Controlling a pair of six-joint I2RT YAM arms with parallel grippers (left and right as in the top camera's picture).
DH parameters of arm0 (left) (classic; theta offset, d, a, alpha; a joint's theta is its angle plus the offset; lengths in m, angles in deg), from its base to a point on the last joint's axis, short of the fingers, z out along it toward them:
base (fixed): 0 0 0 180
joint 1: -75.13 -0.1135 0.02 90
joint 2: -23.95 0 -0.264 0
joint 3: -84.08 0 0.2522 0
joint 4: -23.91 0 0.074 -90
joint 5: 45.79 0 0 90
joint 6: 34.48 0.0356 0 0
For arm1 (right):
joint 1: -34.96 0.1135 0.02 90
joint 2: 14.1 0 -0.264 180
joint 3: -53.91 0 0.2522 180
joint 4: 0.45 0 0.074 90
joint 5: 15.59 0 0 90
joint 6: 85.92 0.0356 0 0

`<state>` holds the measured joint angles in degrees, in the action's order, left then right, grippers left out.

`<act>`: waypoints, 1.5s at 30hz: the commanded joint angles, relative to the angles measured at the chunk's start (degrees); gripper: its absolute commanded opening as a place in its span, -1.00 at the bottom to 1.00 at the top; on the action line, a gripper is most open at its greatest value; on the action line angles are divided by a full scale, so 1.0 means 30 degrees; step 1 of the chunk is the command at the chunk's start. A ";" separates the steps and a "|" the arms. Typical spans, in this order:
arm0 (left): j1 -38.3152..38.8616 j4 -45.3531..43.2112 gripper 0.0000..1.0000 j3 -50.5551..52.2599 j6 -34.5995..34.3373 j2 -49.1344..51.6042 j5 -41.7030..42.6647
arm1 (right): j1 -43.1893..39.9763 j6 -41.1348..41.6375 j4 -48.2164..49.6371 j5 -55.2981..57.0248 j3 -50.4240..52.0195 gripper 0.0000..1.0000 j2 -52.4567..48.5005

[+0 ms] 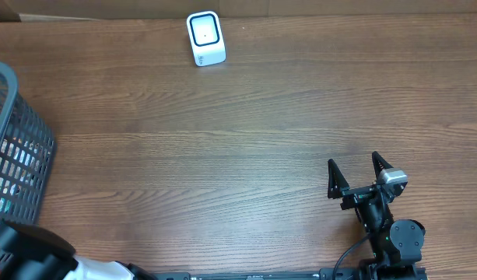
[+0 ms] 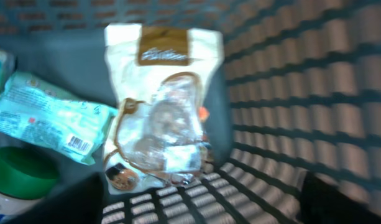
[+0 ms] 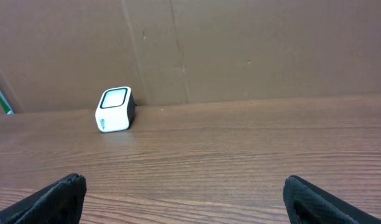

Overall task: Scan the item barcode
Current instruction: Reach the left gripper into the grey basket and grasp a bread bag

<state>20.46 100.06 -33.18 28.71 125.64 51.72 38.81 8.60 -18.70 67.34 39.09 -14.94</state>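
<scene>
Two grippers, both empty | overhead: right gripper (image 1: 353,161) jaws spread wide, bench's front-right corner; scanner (image 1: 205,37) at far edge; basket (image 1: 24,148) at left edge | left wrist: left gripper (image 2: 199,194) wide open above white pouch (image 2: 159,106) in basket, beside teal packet (image 2: 47,118); risk: fingers snag mesh or pinch both | right wrist: scanner well ahead.

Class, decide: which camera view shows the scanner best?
Right wrist: the scanner stands ahead, its window and side plain. Overhead shows it from above, at the far edge. Left wrist looks only inside the basket.
</scene>
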 commanded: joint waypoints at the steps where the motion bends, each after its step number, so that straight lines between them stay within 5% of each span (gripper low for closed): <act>1: 0.0022 0.0022 0.99 -0.0051 0.0007 0.1297 -0.1464 | 0.0102 0.0131 0.0117 0.0058 0.0204 1.00 0.0226; 22: 0.3104 -0.2543 0.99 -0.0051 0.1654 0.8459 -0.6390 | 0.0102 0.0131 0.0117 0.0058 0.0204 1.00 0.0226; 26: 0.3089 -0.2528 0.82 -0.0051 0.1668 0.8859 -0.6601 | 0.0102 0.0131 0.0117 0.0058 0.0204 0.99 0.0226; 31: 0.3089 -0.2535 0.28 -0.0044 0.1668 0.9056 -0.6645 | 0.0102 0.0131 0.0117 0.0066 0.0204 1.00 0.0226; 38: 0.3126 -0.2616 -0.17 -0.0058 0.1661 0.9092 -0.6637 | 0.0102 0.0131 0.0117 0.0058 0.0204 1.00 0.0226; 45: 0.3096 -0.1800 -0.28 -0.0838 0.1647 0.8859 -0.6630 | 0.0102 0.0131 0.0117 0.0058 0.0204 1.00 0.0226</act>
<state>30.05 93.41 -33.57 33.43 151.39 32.11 38.79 8.60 -18.68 67.34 39.09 -14.94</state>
